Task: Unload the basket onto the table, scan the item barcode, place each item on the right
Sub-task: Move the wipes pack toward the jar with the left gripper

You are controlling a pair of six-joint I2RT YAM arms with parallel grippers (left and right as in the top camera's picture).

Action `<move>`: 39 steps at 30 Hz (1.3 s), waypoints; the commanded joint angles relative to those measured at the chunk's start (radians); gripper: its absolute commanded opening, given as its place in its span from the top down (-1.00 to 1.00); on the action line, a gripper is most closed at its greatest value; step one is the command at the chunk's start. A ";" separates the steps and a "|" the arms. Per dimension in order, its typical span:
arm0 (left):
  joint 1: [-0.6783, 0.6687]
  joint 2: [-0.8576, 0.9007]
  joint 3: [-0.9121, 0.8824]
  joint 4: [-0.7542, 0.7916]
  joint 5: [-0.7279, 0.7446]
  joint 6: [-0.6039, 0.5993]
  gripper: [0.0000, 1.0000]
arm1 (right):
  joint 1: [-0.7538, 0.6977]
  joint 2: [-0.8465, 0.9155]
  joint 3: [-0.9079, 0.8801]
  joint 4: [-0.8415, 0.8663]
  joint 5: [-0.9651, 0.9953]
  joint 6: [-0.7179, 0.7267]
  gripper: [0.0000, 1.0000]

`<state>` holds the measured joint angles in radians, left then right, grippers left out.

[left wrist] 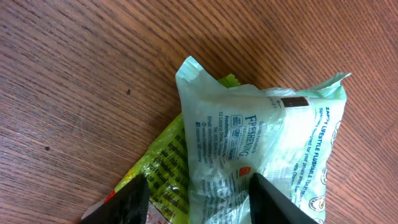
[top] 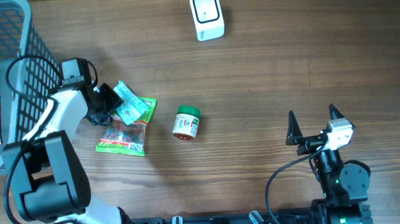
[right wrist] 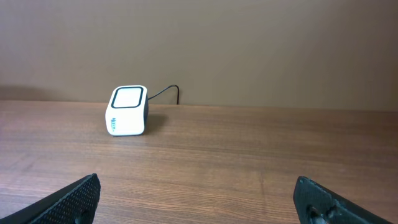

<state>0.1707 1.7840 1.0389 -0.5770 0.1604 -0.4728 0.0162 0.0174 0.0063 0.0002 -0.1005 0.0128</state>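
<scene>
In left wrist view alone, pale packet (left wrist: 261, 155) within left tool (left wrist: 199, 204), grip unclear; right tool (top: 312, 113) agape.

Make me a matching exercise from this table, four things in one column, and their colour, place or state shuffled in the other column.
Things:
1. scanner
2. jar
3. basket
4. right gripper

Descriptions:
A. green lid, mid-table
B. jaws wide open, nothing between them
C. white, at the far edge
D. mesh walls, far left corner

Pairs: 1-C, 2-A, 3-D, 4-B
</scene>
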 commanded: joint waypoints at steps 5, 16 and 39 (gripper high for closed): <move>-0.002 0.039 -0.012 -0.002 0.030 -0.006 0.45 | 0.004 -0.003 -0.001 0.005 0.002 -0.010 -0.99; -0.002 0.003 -0.001 0.010 0.081 -0.006 0.92 | 0.004 -0.003 -0.001 0.005 0.002 -0.010 -0.99; -0.312 -0.061 -0.019 -0.097 0.053 -0.002 0.92 | 0.004 -0.003 -0.001 0.005 0.002 -0.010 -0.99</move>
<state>-0.0734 1.6932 1.0325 -0.6735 0.2314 -0.4839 0.0162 0.0174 0.0063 0.0002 -0.1005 0.0128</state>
